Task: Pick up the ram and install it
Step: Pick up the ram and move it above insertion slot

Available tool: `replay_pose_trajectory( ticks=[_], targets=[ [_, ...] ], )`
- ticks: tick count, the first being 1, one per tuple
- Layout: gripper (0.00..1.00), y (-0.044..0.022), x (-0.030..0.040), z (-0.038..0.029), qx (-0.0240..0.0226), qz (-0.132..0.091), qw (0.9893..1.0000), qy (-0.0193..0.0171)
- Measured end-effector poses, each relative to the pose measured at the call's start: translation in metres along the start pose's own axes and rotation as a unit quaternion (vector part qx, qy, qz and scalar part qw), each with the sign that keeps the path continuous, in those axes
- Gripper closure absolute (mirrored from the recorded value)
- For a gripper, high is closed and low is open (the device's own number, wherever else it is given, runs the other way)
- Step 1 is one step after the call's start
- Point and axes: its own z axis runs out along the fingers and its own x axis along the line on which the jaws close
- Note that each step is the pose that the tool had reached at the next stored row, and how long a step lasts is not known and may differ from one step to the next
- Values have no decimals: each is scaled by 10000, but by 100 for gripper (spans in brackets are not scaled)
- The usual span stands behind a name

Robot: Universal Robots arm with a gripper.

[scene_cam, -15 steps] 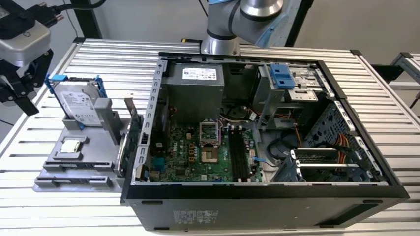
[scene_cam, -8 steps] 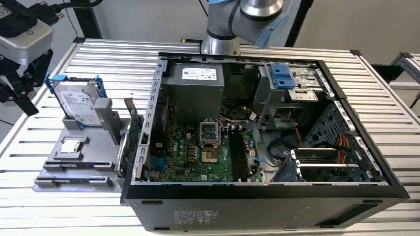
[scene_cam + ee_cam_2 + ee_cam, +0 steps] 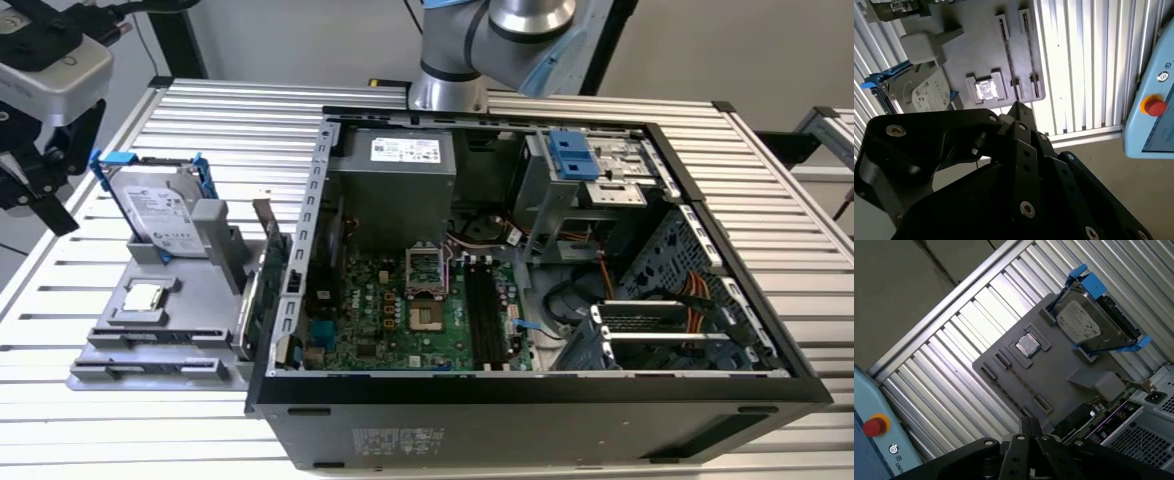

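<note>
Hovering | hand closed tight | beside gray tray holding hard drive

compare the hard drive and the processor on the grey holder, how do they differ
The hard drive stands on edge; the processor lies flat in a recess. The hard drive is far larger and oblong; the processor small and square. The hard drive has a blue frame; the processor none. Both sit on the grey holder.
</note>
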Motion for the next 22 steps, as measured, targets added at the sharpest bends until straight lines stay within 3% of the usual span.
replay_pose_trajectory(
  ticks=[11,22],
  targets=[
    [100,0,0,0,-7,-368,9993,17],
    [100,0,0,0,-13,-719,9974,35]
  ],
)
